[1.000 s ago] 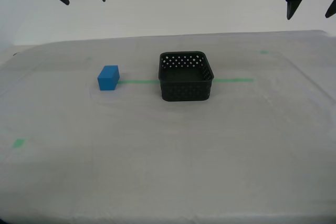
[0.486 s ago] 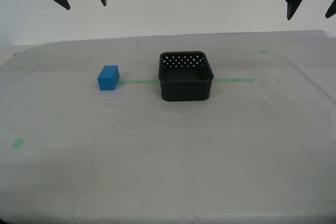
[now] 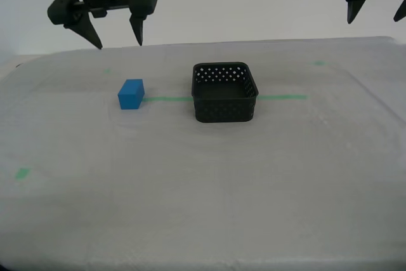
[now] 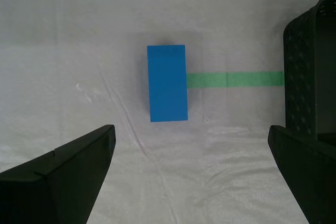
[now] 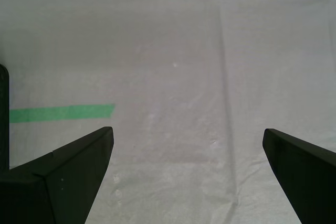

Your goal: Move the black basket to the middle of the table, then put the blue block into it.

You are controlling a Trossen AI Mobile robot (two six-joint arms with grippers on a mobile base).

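**Jaws poised above the block, basket already central**

The black basket (image 3: 224, 92) is seen standing near the middle of the counter (image 3: 203, 188), astride the green tape line (image 3: 282, 98). The blue block (image 3: 130, 94) rests just beside that line's end, apart from the basket, toward the counter's far edge.

My second gripper (image 3: 116, 35) is held above the block with jaws spread wide and empty; my first gripper (image 3: 377, 9) is raised, likewise wide open and holding nothing.

The block is best approached straight down, with the jaws closed across its narrow width.

The block's long shape is shown only in the second wrist view (image 4: 167, 83); the gripper's height above the counter is shown only in the exterior view.
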